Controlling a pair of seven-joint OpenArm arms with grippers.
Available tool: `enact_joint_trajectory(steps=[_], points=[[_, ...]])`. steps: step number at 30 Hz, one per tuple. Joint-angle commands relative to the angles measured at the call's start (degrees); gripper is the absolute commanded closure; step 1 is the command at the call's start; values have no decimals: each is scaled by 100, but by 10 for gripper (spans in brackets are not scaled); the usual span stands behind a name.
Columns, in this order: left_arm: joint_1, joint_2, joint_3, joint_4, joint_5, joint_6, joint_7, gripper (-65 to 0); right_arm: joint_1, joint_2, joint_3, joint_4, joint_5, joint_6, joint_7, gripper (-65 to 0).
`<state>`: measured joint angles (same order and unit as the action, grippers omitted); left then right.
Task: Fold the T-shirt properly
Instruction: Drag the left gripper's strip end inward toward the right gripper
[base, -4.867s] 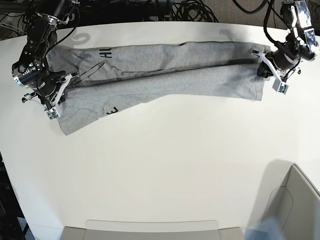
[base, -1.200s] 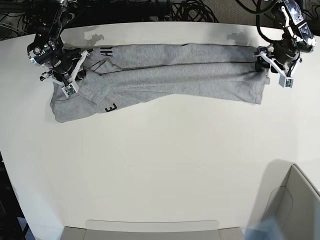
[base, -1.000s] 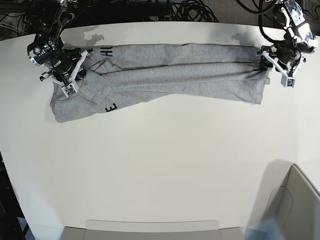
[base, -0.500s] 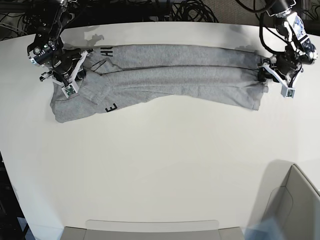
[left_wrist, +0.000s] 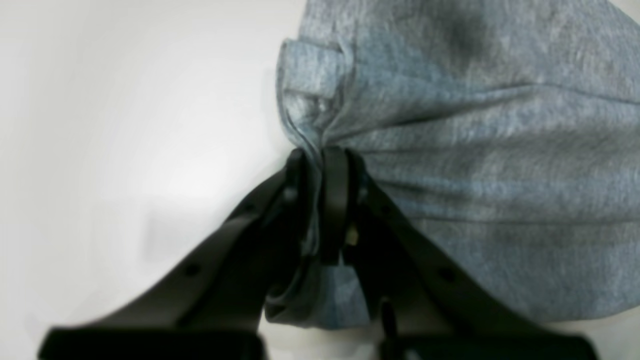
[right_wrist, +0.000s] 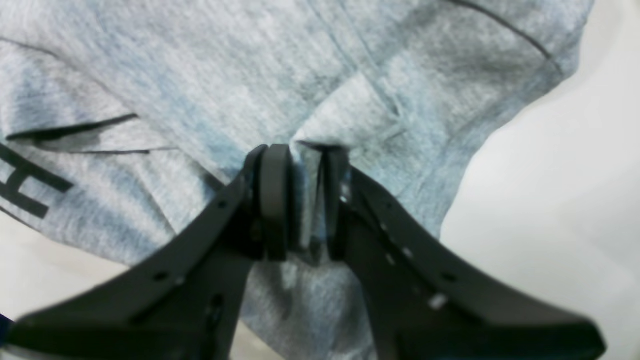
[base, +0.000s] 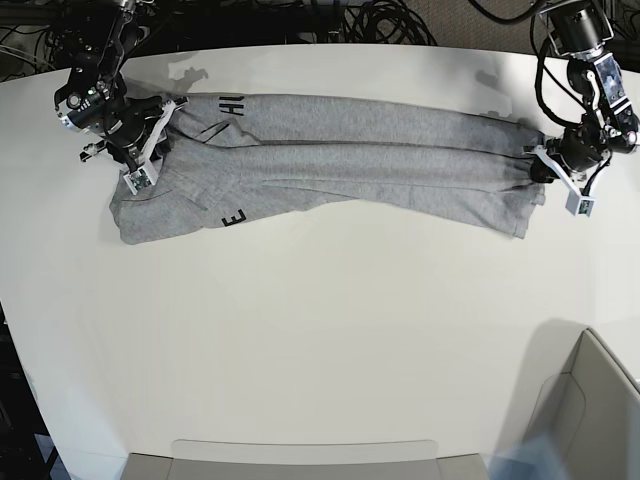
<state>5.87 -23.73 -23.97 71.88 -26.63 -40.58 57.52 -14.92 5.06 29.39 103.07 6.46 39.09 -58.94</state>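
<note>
Two lengthwise folds look done on the T-shirt (base: 350, 150) stretched across the desk's (base: 320, 330) far side, my left gripper (left_wrist: 322, 155) pinching one end and right gripper (right_wrist: 300, 150) part open at the other, crosswise folding remaining.

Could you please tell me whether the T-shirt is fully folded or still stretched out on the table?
Stretched out. The T-shirt lies as a long, lengthwise-folded band across the table, not yet a compact fold.

I see a white table (base: 320, 340) w/ rounded far corners. The T-shirt (base: 350, 160) lies directly on it, stretched long across the far side, grey, black letters showing near its left end. Rest of the tabletop is bare white.
</note>
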Motion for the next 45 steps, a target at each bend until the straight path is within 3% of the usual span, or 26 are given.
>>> enact_joint_trajectory(steps=[1, 6, 11, 13, 16, 23, 34, 41, 45], points=[[121, 65, 142, -36, 505, 58, 582, -25, 46, 52, 20, 98, 35, 91, 52, -126], [429, 82, 335, 571, 294, 58, 574, -71, 46, 52, 28, 98, 35, 91, 52, -126], [455, 100, 326, 694, 109, 58, 582, -259, 46, 43, 20, 98, 35, 91, 43, -126], [455, 197, 353, 694, 136, 58, 556, -201, 46, 43, 20, 98, 35, 91, 43, -126], [420, 241, 361, 562, 145, 58, 609, -1, 46, 52, 20, 89, 35, 91, 43, -126], [94, 118, 282, -352, 347, 58, 679, 0, 46, 35, 20, 89, 35, 91, 43, -126], [-846, 82, -1546, -994, 1973, 58, 530, 0, 46, 17, 20, 107, 35, 91, 43, -126], [-1110, 126, -1977, 34, 2764, 58, 556, 0, 46, 8, 20, 107, 35, 91, 70, -126], [-1101, 346, -1977, 905, 3011, 58, 952, 0, 63, 0, 20, 98, 35, 91, 70, -126]])
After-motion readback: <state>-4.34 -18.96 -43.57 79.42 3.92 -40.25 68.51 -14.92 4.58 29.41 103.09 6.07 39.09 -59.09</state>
